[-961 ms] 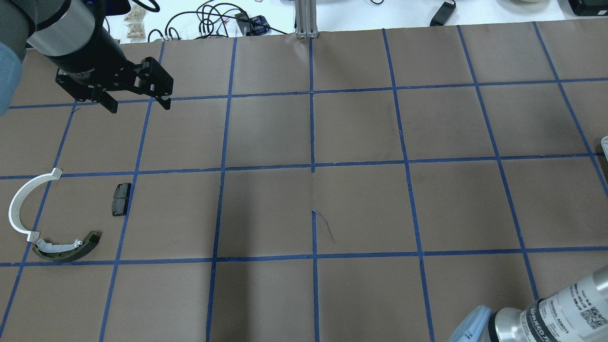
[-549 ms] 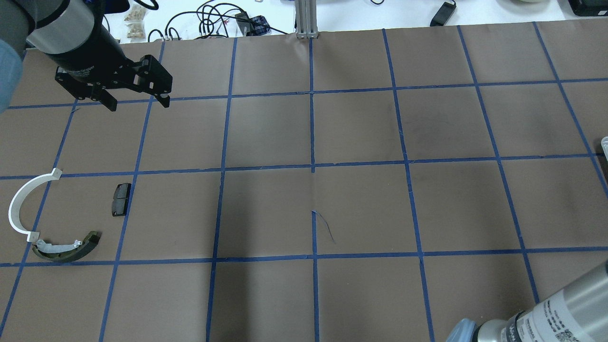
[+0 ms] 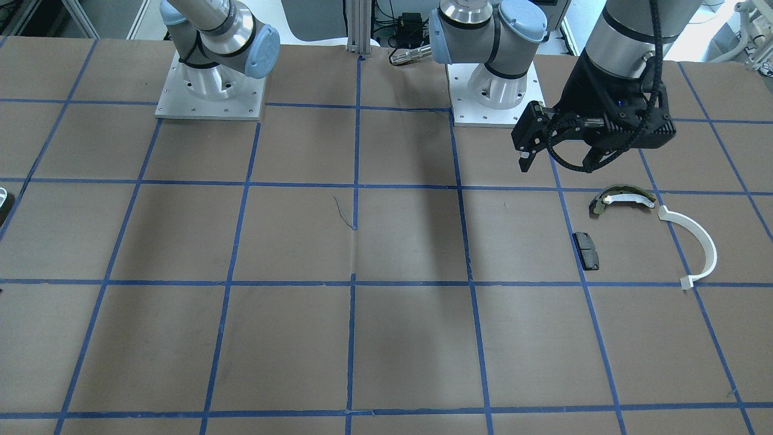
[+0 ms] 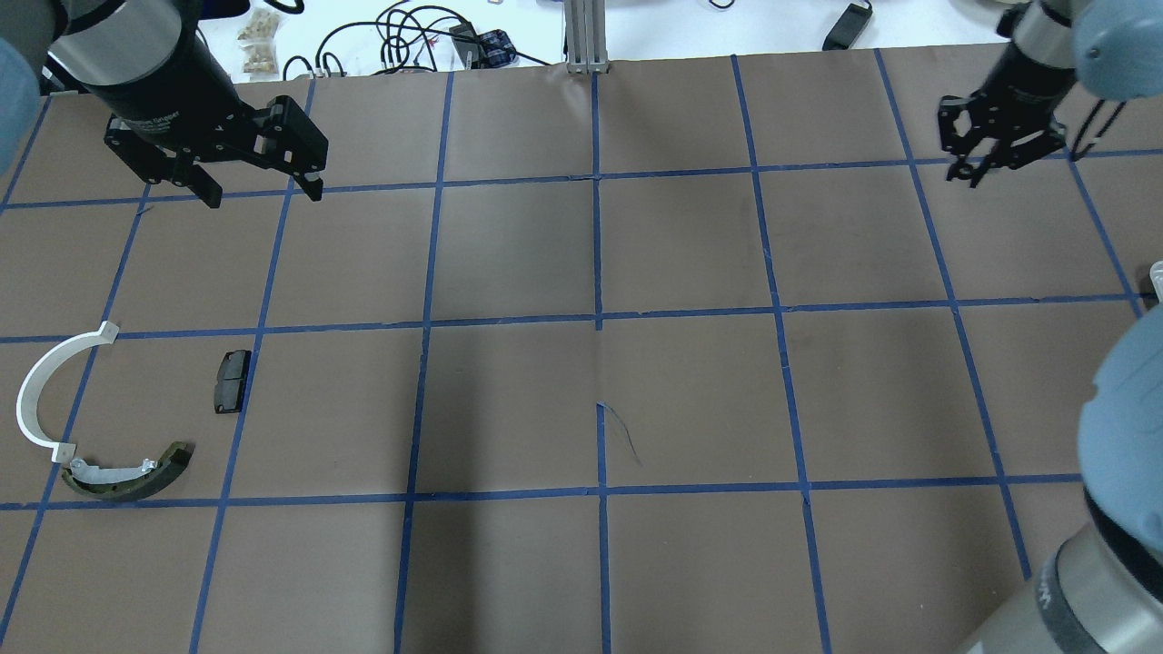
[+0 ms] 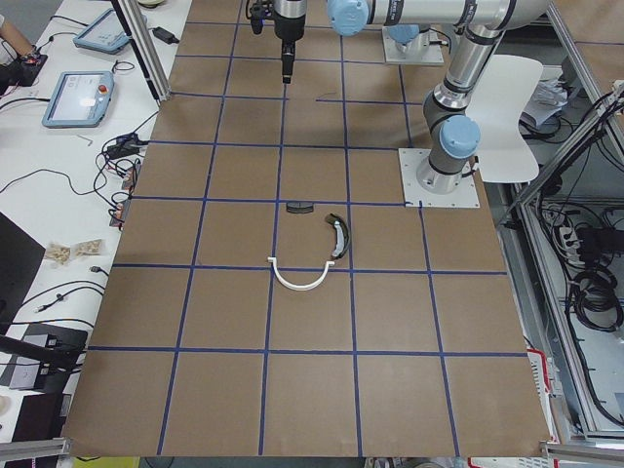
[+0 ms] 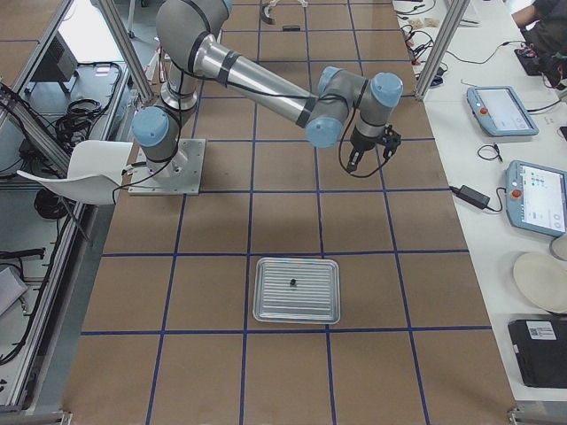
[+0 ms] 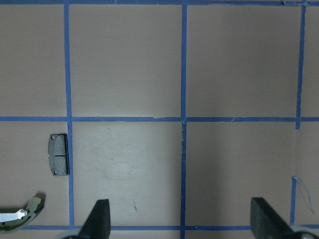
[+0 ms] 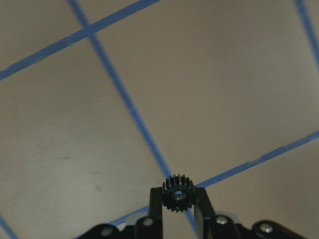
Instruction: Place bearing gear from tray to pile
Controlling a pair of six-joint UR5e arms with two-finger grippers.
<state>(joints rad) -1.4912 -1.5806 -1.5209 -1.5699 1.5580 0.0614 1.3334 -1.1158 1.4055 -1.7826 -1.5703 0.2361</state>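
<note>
You can see the gear [image 8: 175, 192] best from the right wrist camera. It is small and black, with a ring of short teeth and a round hole through its middle. The right gripper [image 8: 177, 198] pinches it between its two fingertips and holds it above the brown table paper [image 4: 690, 400], over a spot where two blue tape lines cross. In the overhead view that gripper [image 4: 986, 171] hangs over the far right squares, and the gear itself is too small to make out there.

The tray [image 6: 297, 312] shows whole only in the right side view. It sits well apart from the gripper [image 6: 353, 163], with one small dark bit in it that you cannot identify.

The pile lies at the opposite end, on the near left. It is a thin white arc [image 4: 34, 392], an olive-and-white curved shoe [image 4: 129, 474] touching or just beside the arc's lower end, and a black pad [image 4: 232, 381] lying apart from both.

The left gripper [image 4: 263, 193] hovers over the far left squares, beyond the pile. Its fingers are spread wide and hold nothing. A thin dark curl [image 4: 623, 438] marks the paper near the middle.
</note>
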